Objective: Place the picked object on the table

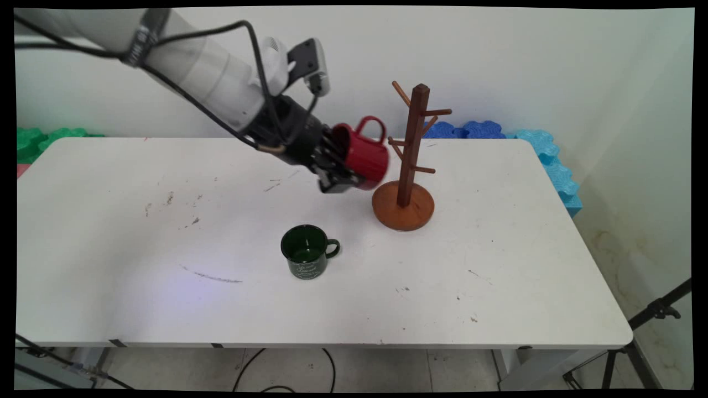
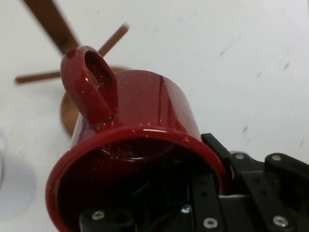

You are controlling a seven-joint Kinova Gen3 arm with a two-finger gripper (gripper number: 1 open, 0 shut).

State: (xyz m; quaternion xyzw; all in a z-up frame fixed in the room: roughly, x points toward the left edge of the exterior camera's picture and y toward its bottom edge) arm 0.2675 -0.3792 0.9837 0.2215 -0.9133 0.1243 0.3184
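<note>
My gripper (image 1: pixel 344 166) is shut on a red mug (image 1: pixel 365 156), held in the air on its side with its handle up. One finger is inside the mug's mouth, the other outside on the wall. In the hand view the red mug (image 2: pixel 140 140) takes up the lower left and middle of the frame, its handle (image 2: pixel 94 84) pointing toward the rack. A brown wooden mug rack (image 1: pixel 410 157) with several pegs stands just right of the mug, its round base (image 1: pixel 402 207) on the table. A dark green mug (image 1: pixel 306 251) sits upright on the table, below and in front of the gripper.
The white table (image 1: pixel 166 249) bears scuff marks. Green foam pieces (image 1: pixel 38 141) lie behind its far left edge, blue foam pieces (image 1: pixel 531 143) behind its far right. A black tripod (image 1: pixel 641 331) stands on the floor at right.
</note>
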